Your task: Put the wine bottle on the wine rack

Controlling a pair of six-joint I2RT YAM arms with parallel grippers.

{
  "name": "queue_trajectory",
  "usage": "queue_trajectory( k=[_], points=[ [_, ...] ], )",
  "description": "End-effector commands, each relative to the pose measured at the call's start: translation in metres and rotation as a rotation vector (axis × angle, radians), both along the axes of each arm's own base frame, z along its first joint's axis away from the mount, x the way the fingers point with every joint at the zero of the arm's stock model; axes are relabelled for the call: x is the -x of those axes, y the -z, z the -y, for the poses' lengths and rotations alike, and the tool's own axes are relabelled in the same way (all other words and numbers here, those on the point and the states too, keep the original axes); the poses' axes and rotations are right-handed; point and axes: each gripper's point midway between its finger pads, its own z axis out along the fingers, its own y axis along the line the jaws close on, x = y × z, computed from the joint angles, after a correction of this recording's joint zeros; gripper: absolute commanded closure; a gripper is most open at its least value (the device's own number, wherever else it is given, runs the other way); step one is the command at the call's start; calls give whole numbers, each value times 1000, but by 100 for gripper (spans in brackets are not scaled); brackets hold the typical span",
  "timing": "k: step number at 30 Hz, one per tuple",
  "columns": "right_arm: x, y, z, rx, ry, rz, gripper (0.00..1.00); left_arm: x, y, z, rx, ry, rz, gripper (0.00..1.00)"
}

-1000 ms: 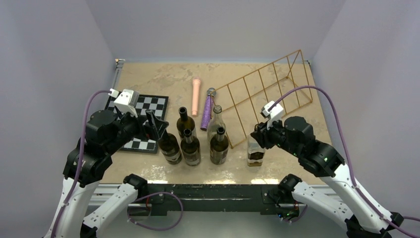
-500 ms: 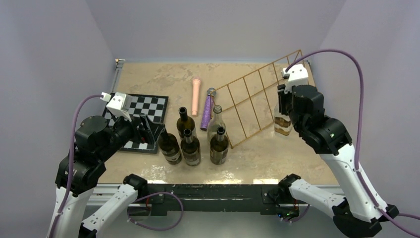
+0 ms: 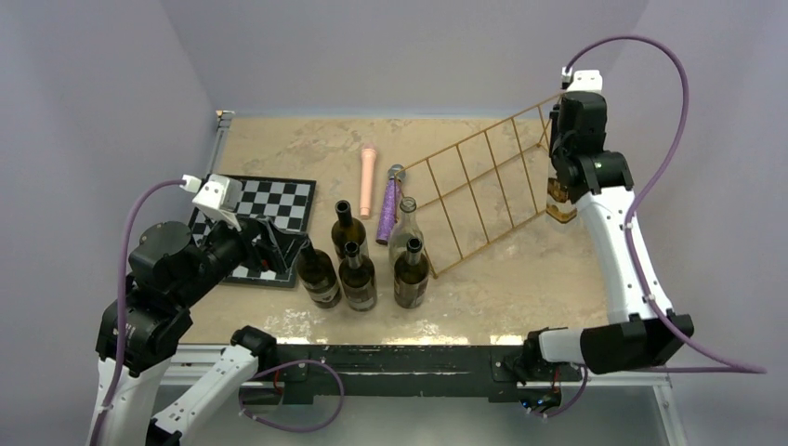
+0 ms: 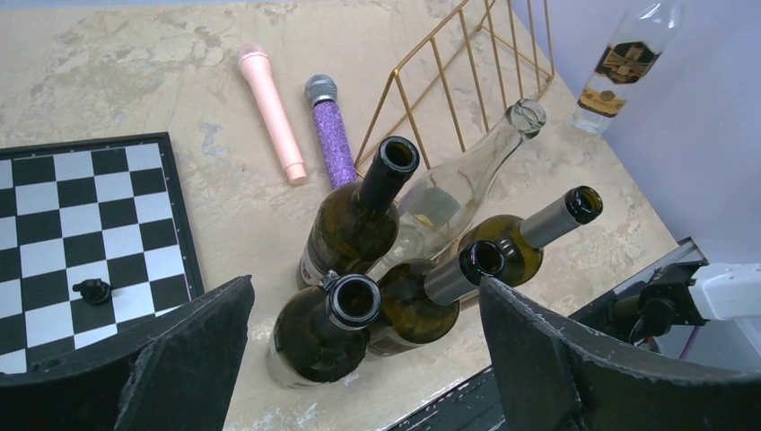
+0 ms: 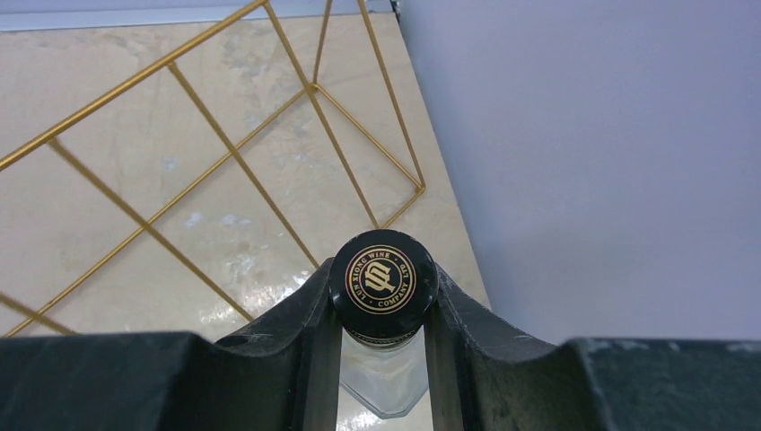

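The wine rack (image 3: 483,190), a long wedge of thin golden wire, lies across the table's back right; it also shows in the right wrist view (image 5: 224,153) and the left wrist view (image 4: 449,63). My right gripper (image 5: 383,310) is shut on the black cap of a clear wine bottle (image 5: 383,285). It holds the bottle (image 3: 558,197) upright in the air at the rack's right end, by the wall; the left wrist view shows it too (image 4: 624,63). My left gripper (image 4: 363,359) is open and empty above a dark bottle (image 4: 323,328).
Several bottles stand in a cluster (image 3: 358,260) at the front middle, one of them clear. A chessboard (image 3: 269,218) lies at the left. A pink microphone (image 3: 368,181) and a purple one (image 3: 388,204) lie behind the bottles. The right wall is close to the held bottle.
My right arm has lifted the clear bottle from the front of the table and carried it back and right to the rack's far end. My left arm drew back slightly to the left.
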Motion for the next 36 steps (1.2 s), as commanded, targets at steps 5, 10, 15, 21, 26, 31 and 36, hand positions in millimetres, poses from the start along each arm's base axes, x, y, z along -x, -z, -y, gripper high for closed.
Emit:
queue_trajectory(
  k=[5, 10, 15, 21, 26, 31, 36],
  points=[
    [-46, -57, 38, -32, 63, 209, 100, 3, -35, 5, 72, 29, 114, 3],
    [-60, -67, 61, 3, 98, 229, 100, 16, -59, 0, 95, 32, 179, 4],
    [-76, -88, 76, 64, 129, 274, 100, 18, -76, -10, 101, -6, 266, 3],
    [-74, -96, 85, 79, 198, 367, 100, 8, -74, -15, 81, -52, 274, 3],
    [-72, -76, 72, 60, 199, 409, 100, -2, -63, -12, 64, -56, 243, 3],
    [-76, -67, 54, 89, 195, 448, 100, -9, -52, -11, 41, -65, 205, 3],
    [-87, -52, 34, 149, 169, 454, 100, -10, -45, -11, 41, -70, 183, 3]
  ],
)
